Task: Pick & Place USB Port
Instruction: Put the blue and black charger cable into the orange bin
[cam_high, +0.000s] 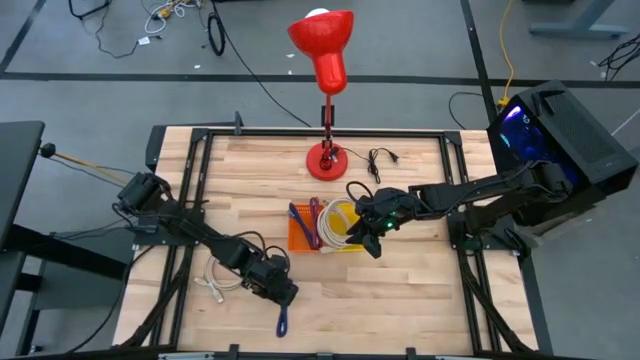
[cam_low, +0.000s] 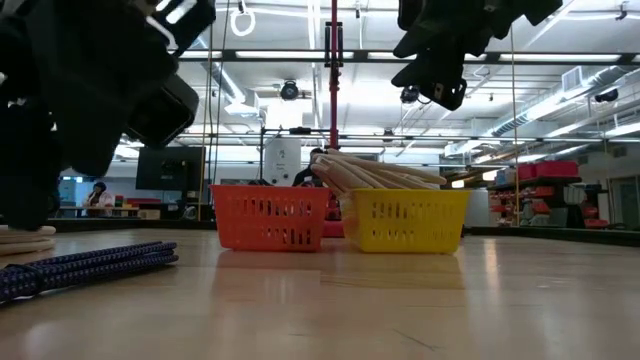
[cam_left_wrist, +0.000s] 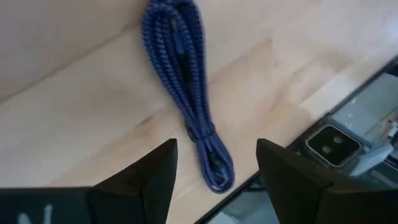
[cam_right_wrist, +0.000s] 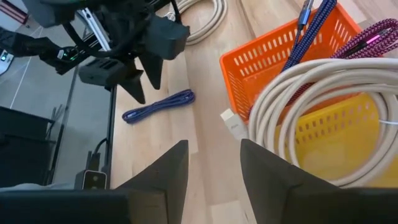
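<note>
White cable (cam_high: 215, 279) coiled at table's 8 o'clock. Left gripper (cam_high: 283, 294), fingers spread, empty, hovers just above blue USB cable (cam_high: 282, 322) lying at 6 o'clock. Orange basket (cam_high: 300, 232) and yellow basket (cam_high: 345, 225) at centre. Right gripper (cam_high: 372, 236), fingers spread, empty, over yellow basket.

no readable text, labels or numbers
</note>
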